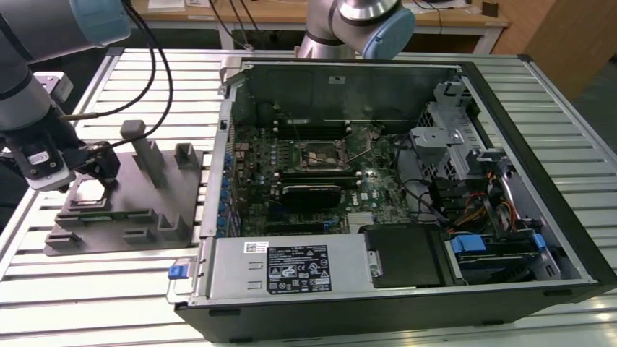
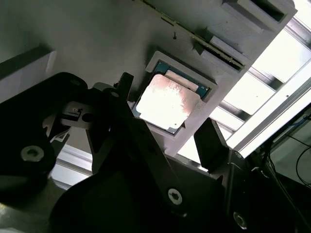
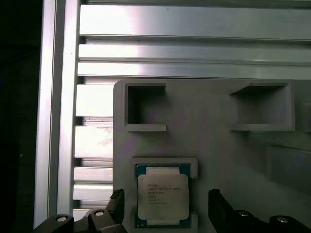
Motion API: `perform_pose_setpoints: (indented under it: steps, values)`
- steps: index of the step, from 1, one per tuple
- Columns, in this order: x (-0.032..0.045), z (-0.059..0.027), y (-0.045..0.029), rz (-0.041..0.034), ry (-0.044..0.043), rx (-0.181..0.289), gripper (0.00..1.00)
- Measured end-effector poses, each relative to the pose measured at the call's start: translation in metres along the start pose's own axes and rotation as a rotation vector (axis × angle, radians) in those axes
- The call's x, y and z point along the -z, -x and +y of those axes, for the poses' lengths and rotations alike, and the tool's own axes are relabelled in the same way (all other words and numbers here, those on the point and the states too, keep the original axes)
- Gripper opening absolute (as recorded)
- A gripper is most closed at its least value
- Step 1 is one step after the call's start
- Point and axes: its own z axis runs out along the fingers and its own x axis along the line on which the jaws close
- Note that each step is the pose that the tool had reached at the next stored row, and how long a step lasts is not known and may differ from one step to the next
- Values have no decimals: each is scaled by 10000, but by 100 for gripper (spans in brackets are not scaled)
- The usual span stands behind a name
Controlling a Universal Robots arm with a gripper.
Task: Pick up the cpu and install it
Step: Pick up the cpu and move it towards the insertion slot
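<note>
– Sitting where, the cpu (image 3: pixel 162 195)?

– Flat in a shallow pocket of the grey tray (image 3: pixel 204 126), on the bench (image 1: pixel 115 289) at the exterior view's left, well apart from the case (image 1: pixel 501 94).

– And the gripper (image 3: pixel 167 206)?

– Right over it. The fingers (image 3: pixel 215 206) are spread, one on each side of the chip, and in both wrist views a gap shows between each tip and the chip's edge. They grip nothing.

– How would it handle?

– Light, stiff and thin, probably. The pale metal top looks smooth and likely slippery, and the underside is likely delicate, so a tilt or a drop would be the worry.

– Where to take hold?

– By two opposite edges, at the darker rim, squarely and with little force. The pocket walls sit close around it, which leaves the tips little room.

– What else does the tray hold?

– Two more square pockets nearby look bare in the first wrist view. Upright posts stand further along.

– And the case?

– Open-sided, with a board inside. The socket (image 1: pixel 320 153) sits near the board's middle and looks empty.
</note>
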Motion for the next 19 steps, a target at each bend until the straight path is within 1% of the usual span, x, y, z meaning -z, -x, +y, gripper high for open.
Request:
perform_pose_setpoints:
  steps: [4, 8, 9, 12, 19]
  values:
    - [-54, -3, -6, 2, -3, 5, 78]
    - [-89, -3, -20, -2, -2, 4, 76]
    - [-93, -3, -28, -4, -2, 4, 70]
    - [-95, -3, -46, -6, -4, 6, 70]
    - [-114, 0, -48, -9, -3, 4, 70]
